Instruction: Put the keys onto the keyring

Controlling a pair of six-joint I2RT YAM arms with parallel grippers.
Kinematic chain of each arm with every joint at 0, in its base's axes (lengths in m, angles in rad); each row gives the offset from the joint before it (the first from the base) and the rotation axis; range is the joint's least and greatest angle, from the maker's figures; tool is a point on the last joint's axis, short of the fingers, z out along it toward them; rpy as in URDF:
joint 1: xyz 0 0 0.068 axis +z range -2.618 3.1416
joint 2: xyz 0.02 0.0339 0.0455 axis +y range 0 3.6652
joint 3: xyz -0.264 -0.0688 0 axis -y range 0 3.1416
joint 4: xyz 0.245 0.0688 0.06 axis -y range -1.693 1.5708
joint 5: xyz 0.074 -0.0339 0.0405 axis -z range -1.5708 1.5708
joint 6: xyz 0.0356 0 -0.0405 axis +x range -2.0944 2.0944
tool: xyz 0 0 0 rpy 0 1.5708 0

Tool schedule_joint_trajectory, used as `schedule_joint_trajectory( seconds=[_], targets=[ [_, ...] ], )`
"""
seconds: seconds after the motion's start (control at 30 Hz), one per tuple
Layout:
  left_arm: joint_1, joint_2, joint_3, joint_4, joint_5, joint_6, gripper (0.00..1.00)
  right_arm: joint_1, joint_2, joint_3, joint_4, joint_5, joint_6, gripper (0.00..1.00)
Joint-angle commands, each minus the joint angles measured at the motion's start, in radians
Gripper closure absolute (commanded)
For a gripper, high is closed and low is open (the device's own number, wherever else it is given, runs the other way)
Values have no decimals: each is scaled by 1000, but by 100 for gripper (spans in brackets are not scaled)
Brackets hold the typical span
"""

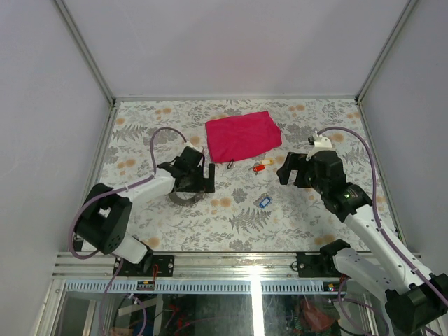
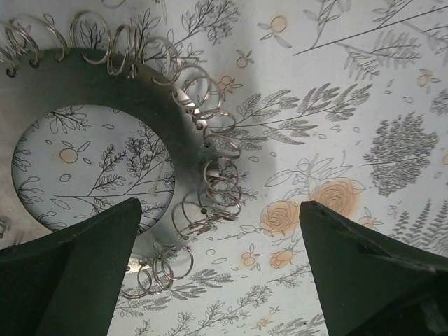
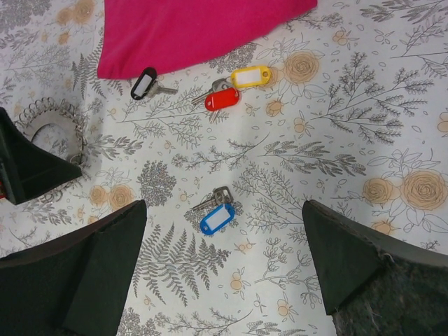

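L gripper [image 2: 220,206] apart, empty, over keyring [image 2: 105,80] edge. R gripper [image 3: 224,206] apart, high to the right of blue-tag key [image 3: 217,217]: centre your jaws on tag, descend straight.

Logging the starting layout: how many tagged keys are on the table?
4. The black-tagged key lies at the edge of the pink cloth; the yellow-tagged key and red-tagged key lie together beside it; the blue-tagged key lies alone, nearer the arms. Others may hide under the cloth.
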Motion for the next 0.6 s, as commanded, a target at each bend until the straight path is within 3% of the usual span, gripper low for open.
schedule_joint_trajectory(
  seconds=[0.0,0.37,0.57],
  targets=[
    [-5,20,-36,72,-34,-19,0,-6,7,3,46,-47,1,0],
    [-52,47,-73,117,-29,-40,0,-7,-7,1,40,-43,10,0],
    [-115,42,-93,124,-27,-70,0,-7,-30,0,0,65,42,0]
  ],
)
